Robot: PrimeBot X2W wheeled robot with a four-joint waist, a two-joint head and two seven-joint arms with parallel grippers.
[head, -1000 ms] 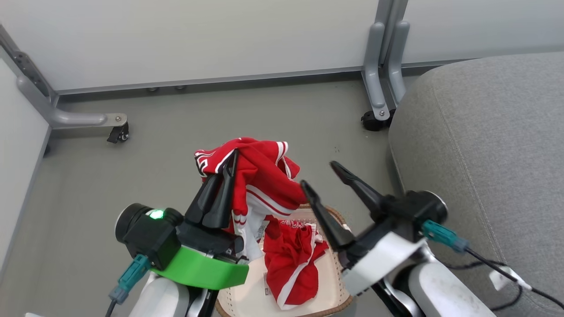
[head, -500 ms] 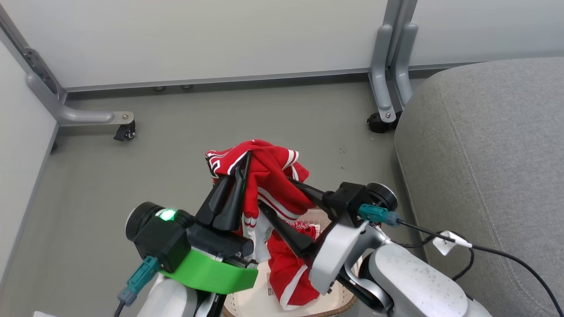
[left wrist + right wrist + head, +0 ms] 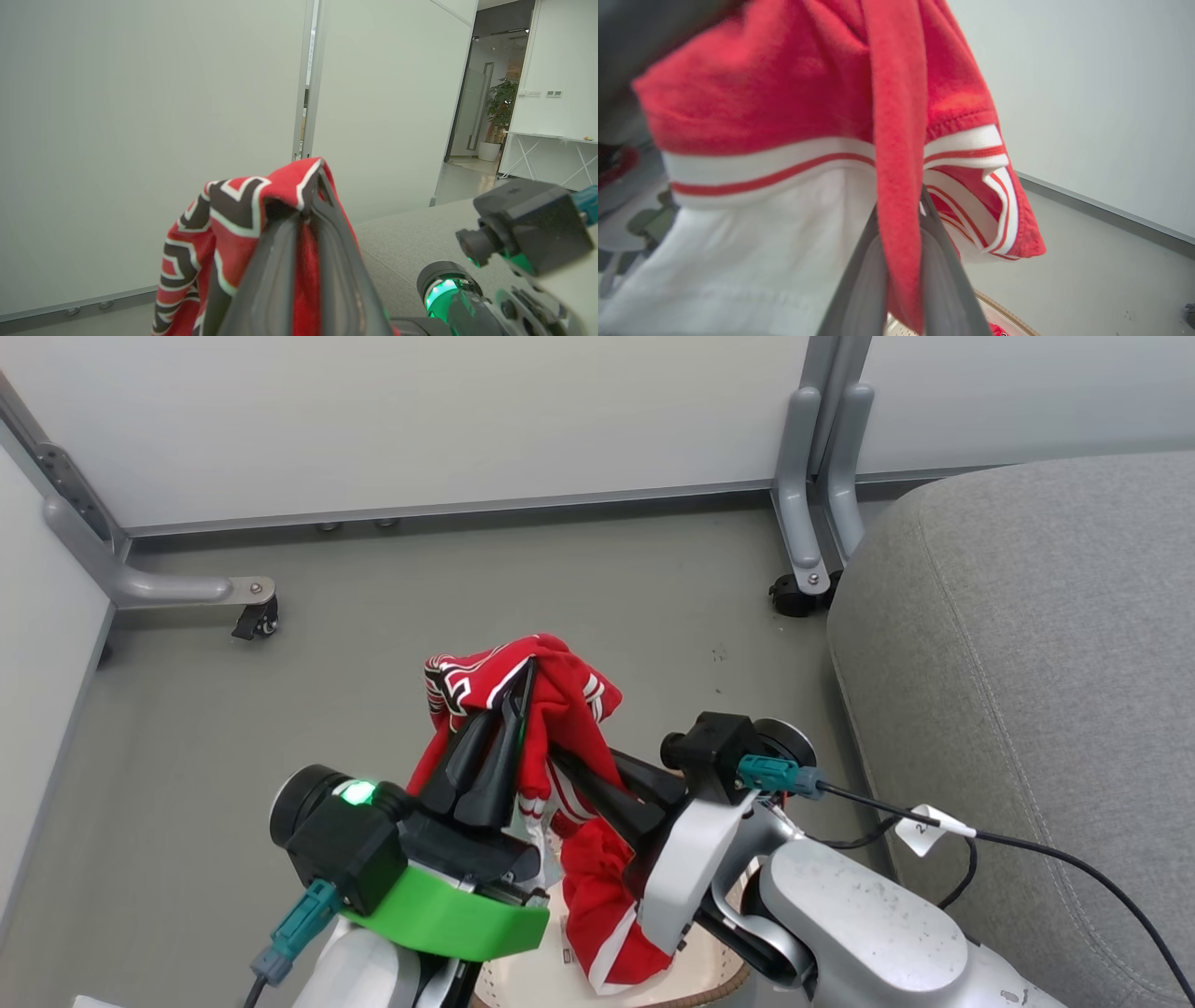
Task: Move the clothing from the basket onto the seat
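Clothing (image 3: 565, 705) is up in the air with both arms on it, so here's how it looks.

Head view: the piece hangs above the basket (image 3: 724, 983), clear of the rim; left gripper (image 3: 521, 677) is highest above the basket, fingers pressed together on the lettered top of the cloth; right gripper (image 3: 560, 758) comes in from the basket's seat side, and its fingers look closed into the cloth lower down; a second red piece (image 3: 602, 905) lies in the basket beneath them; the seat (image 3: 1027, 663) is to the right of the basket, well apart from the hanging cloth.

Left wrist view: fingers tight together, red fabric with black and white lettering draped over the tips; grey seat behind.

Right wrist view: the two fingers pinch a red fold between them; the white-striped hem hangs beside it; basket rim just below.

My take on doing this bit well: raise both grippers together so the hem clears the basket rim before swinging; hold the two grips level so the cloth isn't stretched between them; don't drag the tail over the second piece, or it could snag and come along; let go only once the bulk rests on the seat, well in from the edge nearest the basket.
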